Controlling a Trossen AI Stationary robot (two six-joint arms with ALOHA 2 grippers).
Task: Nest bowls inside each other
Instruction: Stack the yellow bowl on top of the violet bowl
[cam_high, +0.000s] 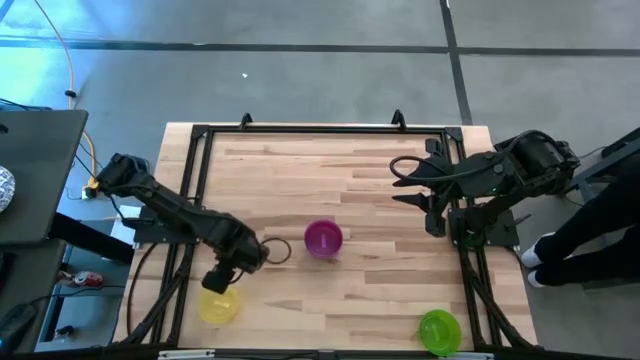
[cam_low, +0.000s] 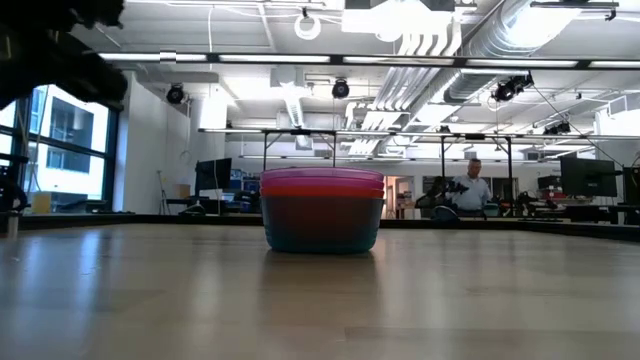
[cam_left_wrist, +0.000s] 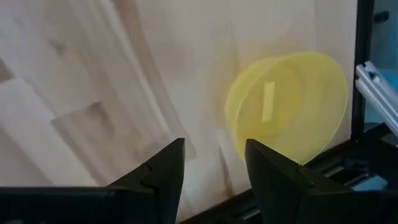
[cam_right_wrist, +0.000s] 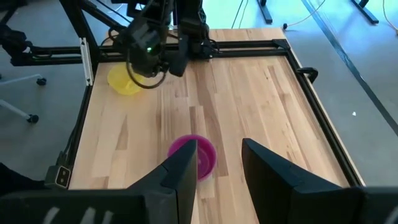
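1. A stack of nested bowls (cam_high: 323, 238) stands near the middle of the table (cam_high: 330, 170); from above you see only its pink top, while the low view shows pink and red rims over a teal-looking base — how many sit inside you cannot tell.

2. Two bowls lie loose: the yellow bowl (cam_high: 218, 305) at the near-left corner beside the frame rail, and the green bowl (cam_high: 440, 330) at the near-right corner, both well apart from the stack.

3. Your left gripper (cam_high: 221, 279) hangs just above the yellow bowl's inner edge. Its wrist view shows the fingers parted with bare wood between them, the bowl just ahead, nothing held.

4. The step in hand looks like the yellow pick-up — the approach is still under way, the grasp not yet made.

5. Next, you likely need one finger inside the rim and one outside, then a close, a lift and a carry to the stack. The rail close by leaves little room.

6. Your right gripper (cam_high: 432, 190) waits at the table's right edge, partly open and empty.
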